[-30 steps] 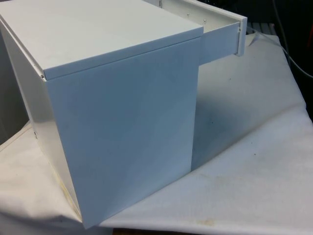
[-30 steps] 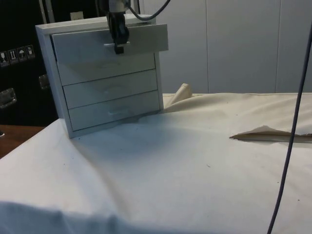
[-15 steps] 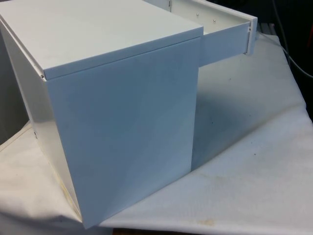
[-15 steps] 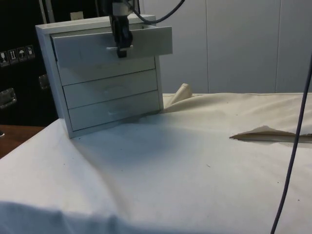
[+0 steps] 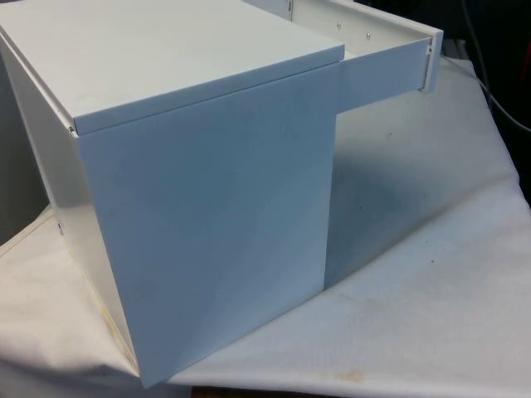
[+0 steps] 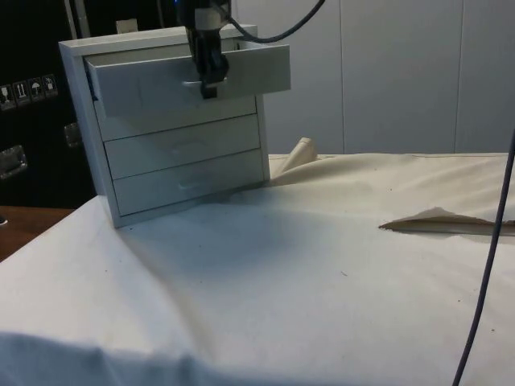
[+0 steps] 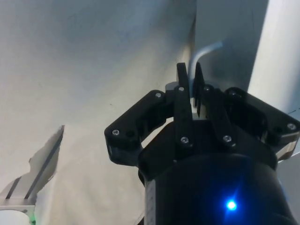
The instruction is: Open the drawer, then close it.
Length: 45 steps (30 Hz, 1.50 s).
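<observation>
A white chest of drawers (image 5: 199, 166) (image 6: 173, 129) stands on the table, its back and side turned to the front camera. Its top drawer (image 6: 189, 76) (image 5: 386, 62) is pulled partway out; the three lower drawers (image 6: 183, 157) sit flush. My black gripper (image 6: 208, 80) (image 7: 191, 77) hangs in front of the top drawer, shut on the drawer's thin metal handle (image 7: 202, 52) (image 6: 193, 81). In the wrist view the two fingers (image 7: 182, 93) press close together with the handle bar between them.
The white cloth (image 6: 322, 273) covers the table and is rumpled, with a raised fold (image 6: 434, 219) at the side view's right. A dark cable (image 6: 483, 281) hangs down in the side view's right foreground. Dark cabinets (image 6: 32, 104) stand behind the chest.
The top drawer has slid further out of the chest, with my gripper moving along with its handle. The chest itself has stayed put.
</observation>
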### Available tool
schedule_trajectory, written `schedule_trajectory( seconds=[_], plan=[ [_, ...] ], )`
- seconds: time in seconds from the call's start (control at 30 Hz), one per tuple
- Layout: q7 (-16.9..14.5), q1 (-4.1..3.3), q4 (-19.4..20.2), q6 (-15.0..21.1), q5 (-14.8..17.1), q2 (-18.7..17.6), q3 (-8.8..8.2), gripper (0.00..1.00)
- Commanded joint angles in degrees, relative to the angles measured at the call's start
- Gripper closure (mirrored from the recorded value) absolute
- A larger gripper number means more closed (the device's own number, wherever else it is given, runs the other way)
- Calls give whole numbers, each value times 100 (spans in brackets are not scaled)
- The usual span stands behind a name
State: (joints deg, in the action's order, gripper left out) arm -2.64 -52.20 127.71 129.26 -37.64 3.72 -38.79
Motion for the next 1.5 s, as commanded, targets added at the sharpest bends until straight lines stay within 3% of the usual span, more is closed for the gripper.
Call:
schedule_trajectory(
  seconds=[0.0, 0.03, 0.07, 0.33, 0.37, 0.4, 0.67, 0.7, 0.77, 0.93, 0.97, 1.23, 1.27, 1.47],
  plan=[
    [195, -23, 172, -115, -235, 218, 74, 100],
    [0, 0, 23, 0, -23, 23, 11, 100],
    [201, -23, 189, -120, -246, 229, 86, 100],
    [464, -63, 309, -201, -418, 223, 298, 100],
    [298, 0, 178, -92, -361, 80, 212, 100],
    [498, -69, 321, -212, -435, 212, 321, 100],
    [751, -57, 367, -218, -602, 132, 476, 100],
    [630, 0, 292, -132, -590, 57, 401, 100],
    [762, -40, 361, -218, -625, 120, 487, 100],
    [710, 17, 298, -183, -699, 57, 430, 100],
    [745, -11, 327, -206, -682, 80, 458, 100],
    [710, 57, 269, -178, -773, 40, 413, 100],
    [728, 34, 286, -183, -751, 52, 430, 100],
    [716, 57, 252, -201, -773, 34, 407, 100]
  ],
)
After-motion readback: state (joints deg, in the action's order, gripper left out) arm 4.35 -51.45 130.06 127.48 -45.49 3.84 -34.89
